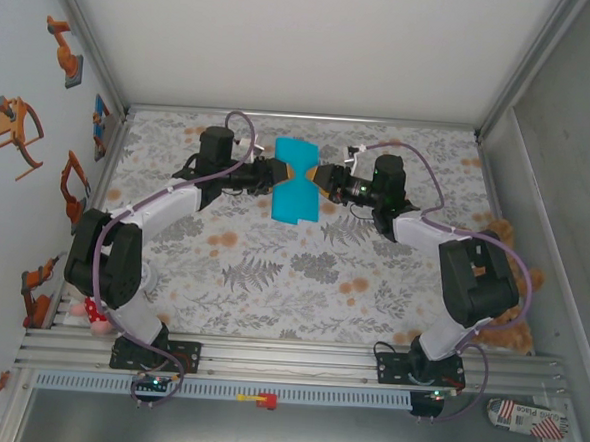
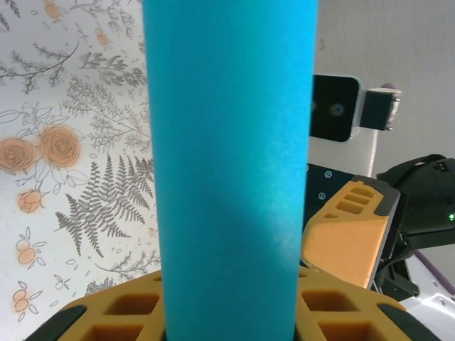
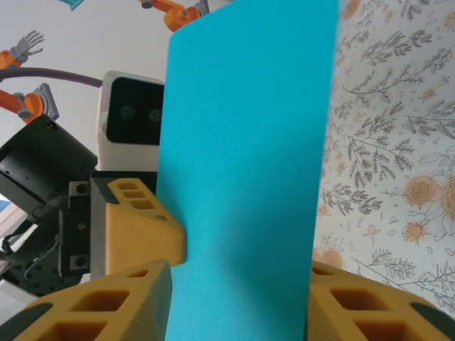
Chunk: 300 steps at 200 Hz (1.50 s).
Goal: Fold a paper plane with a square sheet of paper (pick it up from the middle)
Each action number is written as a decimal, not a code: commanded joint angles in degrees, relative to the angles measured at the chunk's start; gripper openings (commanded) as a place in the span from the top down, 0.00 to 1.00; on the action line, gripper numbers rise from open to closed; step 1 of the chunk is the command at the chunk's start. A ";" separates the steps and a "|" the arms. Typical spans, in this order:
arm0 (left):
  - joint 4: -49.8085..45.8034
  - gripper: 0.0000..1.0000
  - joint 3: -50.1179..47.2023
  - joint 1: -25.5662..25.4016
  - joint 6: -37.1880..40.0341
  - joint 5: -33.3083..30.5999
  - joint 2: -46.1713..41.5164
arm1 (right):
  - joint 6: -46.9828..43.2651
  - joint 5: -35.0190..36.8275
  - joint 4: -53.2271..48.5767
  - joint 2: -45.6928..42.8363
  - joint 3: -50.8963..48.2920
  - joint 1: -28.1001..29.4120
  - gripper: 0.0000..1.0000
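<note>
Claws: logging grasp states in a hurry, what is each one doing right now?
Left claw: closed on the square sheet of paper, at its left edge.
Right claw: closing on the same sheet, at its right edge.

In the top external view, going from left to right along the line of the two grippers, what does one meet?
orange-fingered left gripper → thin turquoise-blue square sheet of paper → orange-fingered right gripper
</note>
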 commanded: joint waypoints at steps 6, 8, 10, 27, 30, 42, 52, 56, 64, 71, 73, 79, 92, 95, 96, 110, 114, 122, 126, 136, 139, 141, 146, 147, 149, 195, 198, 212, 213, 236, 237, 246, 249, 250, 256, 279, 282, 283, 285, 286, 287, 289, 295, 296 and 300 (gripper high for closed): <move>-3.29 0.67 0.64 0.36 3.05 -0.10 0.43 | -1.55 -1.34 1.44 -2.44 -0.02 -0.09 0.63; -3.48 0.67 0.69 0.40 3.18 -0.13 0.42 | -1.72 -1.35 1.47 -2.48 0.00 -0.09 0.64; -3.61 0.67 0.72 0.37 3.27 -0.12 0.41 | -1.82 -1.35 1.32 -2.56 -0.04 -0.09 0.64; -5.18 0.67 0.91 0.47 4.29 -0.52 0.46 | -2.37 -1.00 0.22 -3.00 -0.13 -0.23 0.71; -5.45 0.67 0.97 0.47 4.49 -0.52 0.40 | -2.44 -1.00 -0.07 -3.02 -0.01 -0.32 0.72; -5.82 0.67 1.04 0.46 4.75 -0.67 0.30 | -3.17 -0.79 -1.77 -3.33 0.31 -0.33 0.76; -5.96 0.67 0.99 0.47 4.89 -0.54 0.33 | -4.33 -0.56 -4.18 -3.45 0.71 -0.36 0.82; -6.01 0.67 0.99 0.52 4.95 -0.51 0.32 | -4.68 -0.35 -5.41 -3.58 0.99 -0.36 0.86; -6.10 0.67 0.91 0.48 4.97 -0.57 0.30 | -6.42 0.21 -8.17 -3.93 1.66 -0.35 0.93; -6.09 0.67 0.91 0.52 4.97 -0.59 0.31 | -8.04 0.74 -11.48 -4.27 2.23 -0.31 0.98; -6.15 0.67 0.88 0.53 4.97 -0.59 0.21 | -8.39 0.97 -12.48 -4.43 2.41 -0.32 0.99; -6.13 0.67 0.86 0.55 4.91 -0.59 0.21 | -9.77 1.61 -14.82 -4.83 2.84 -0.28 1.00; -6.22 0.65 0.93 0.55 4.73 -0.80 0.17 | -11.26 2.55 -17.92 -5.84 3.15 -0.30 1.00; -6.30 0.63 0.95 0.58 4.78 -0.99 0.09 | -11.59 2.68 -18.52 -6.06 3.24 -0.35 1.00; -6.37 0.62 0.97 0.56 4.79 -1.01 0.02 | -11.72 2.77 -18.70 -6.12 3.25 -0.35 1.00; -7.56 0.52 0.91 0.79 5.18 -2.62 -0.65 | -13.79 4.31 -22.79 -7.41 4.01 -0.31 1.00; -8.19 0.48 0.86 0.86 5.51 -3.22 -0.87 | -14.33 4.86 -23.93 -7.82 4.22 -0.34 1.00; -9.74 0.37 0.89 1.18 6.20 -4.61 -1.49 | -15.63 5.81 -26.35 -8.56 4.69 -0.37 1.00; -10.63 0.32 0.71 1.36 6.60 -5.56 -1.90 | -16.34 6.32 -27.64 -8.99 4.93 -0.43 1.00; -12.41 0.22 0.10 1.91 7.61 -8.10 -2.97 | -18.17 7.78 -31.62 -10.01 5.86 -0.53 1.00; -12.90 0.19 -0.19 2.18 7.78 -8.66 -3.40 | -18.68 8.32 -33.01 -10.35 6.14 -0.65 1.00; -13.21 0.17 -0.40 2.37 7.96 -9.06 -3.59 | -19.18 8.71 -33.97 -10.50 6.44 -0.67 1.00; -13.24 0.13 -1.07 2.83 8.13 -9.47 -4.35 | -20.24 9.48 -36.39 -11.00 7.08 -0.80 1.00; -13.22 0.12 -1.27 2.91 8.18 -9.42 -4.49 | -20.44 9.64 -36.91 -11.10 7.24 -0.88 1.00; -13.12 0.11 -1.50 3.22 8.21 -9.43 -4.79 | -20.87 9.99 -37.91 -11.35 7.50 -0.95 1.00; -15.98 0.04 -8.17 7.67 11.02 -16.03 -15.01 | -29.45 19.49 -60.23 -16.28 14.32 -1.83 1.00; -16.59 0.04 -8.48 7.80 11.44 -17.15 -15.79 | -29.75 20.16 -61.48 -16.49 14.93 -1.85 1.00; -18.68 0.04 -9.97 8.25 13.01 -22.26 -19.39 | -30.63 22.92 -66.56 -17.55 17.66 -1.81 1.00; -18.71 0.04 -10.11 8.26 13.08 -22.58 -19.61 | -30.64 23.13 -66.89 -17.58 17.88 -1.78 1.00; -18.41 0.04 -12.47 8.75 14.45 -25.94 -23.65 | -30.24 26.45 -72.42 -17.45 21.98 -0.98 1.00; -18.35 0.04 -12.50 8.77 14.46 -25.96 -23.72 | -30.14 26.61 -72.54 -17.40 22.11 -0.89 1.00; -17.96 0.04 -12.97 8.79 14.72 -25.92 -24.28 | -29.35 27.86 -73.17 -16.48 23.14 0.14 1.00; -17.82 0.04 -13.13 8.80 14.73 -25.93 -24.41 | -29.01 28.34 -73.35 -15.94 23.47 0.45 1.00; -17.80 0.04 -13.19 8.80 14.73 -25.92 -24.45 | -28.87 28.44 -73.40 -15.68 23.56 0.62 1.00; -17.40 0.04 -13.57 8.81 14.58 -25.52 -24.48 | -28.34 29.34 -73.83 -14.51 24.40 1.56 1.00; -16.38 0.04 -14.44 8.80 13.90 -23.64 -23.50 | -25.79 34.15 -74.03 -7.30 26.91 5.79 1.00; -16.31 0.04 -14.54 8.80 13.79 -23.51 -23.28 | -25.36 34.23 -73.59 -6.27 27.02 6.15 1.00; -16.30 0.04 -14.55 8.80 13.73 -23.43 -23.18 | -25.24 34.28 -73.35 -5.92 27.05 6.37 1.00; -16.17 0.04 -14.63 8.80 13.62 -23.26 -23.06 | -25.00 34.28 -72.84 -5.26 27.07 6.71 1.00; -16.14 0.04 -14.64 8.75 13.56 -23.22 -23.03 | -24.84 34.26 -72.58 -4.93 27.07 6.87 1.00; -16.21 0.04 -14.64 8.77 13.53 -23.15 -22.92 | -24.72 34.08 -72.27 -4.59 27.12 6.99 1.00; -16.20 0.04 -14.74 8.79 13.42 -23.06 -22.76 | -24.40 33.72 -71.65 -3.94 27.08 7.22 1.00; -16.01 0.04 -15.00 8.80 13.08 -22.75 -22.37 | -23.57 32.68 -69.39 -2.04 26.99 7.98 1.00; -16.01 0.04 -15.00 8.80 13.03 -22.70 -22.29 | -23.51 32.50 -69.01 -1.65 26.94 8.07 1.00; -15.91 0.03 -15.15 8.80 12.68 -22.42 -22.08 | -22.87 31.92 -67.49 -0.56 26.94 8.51 1.00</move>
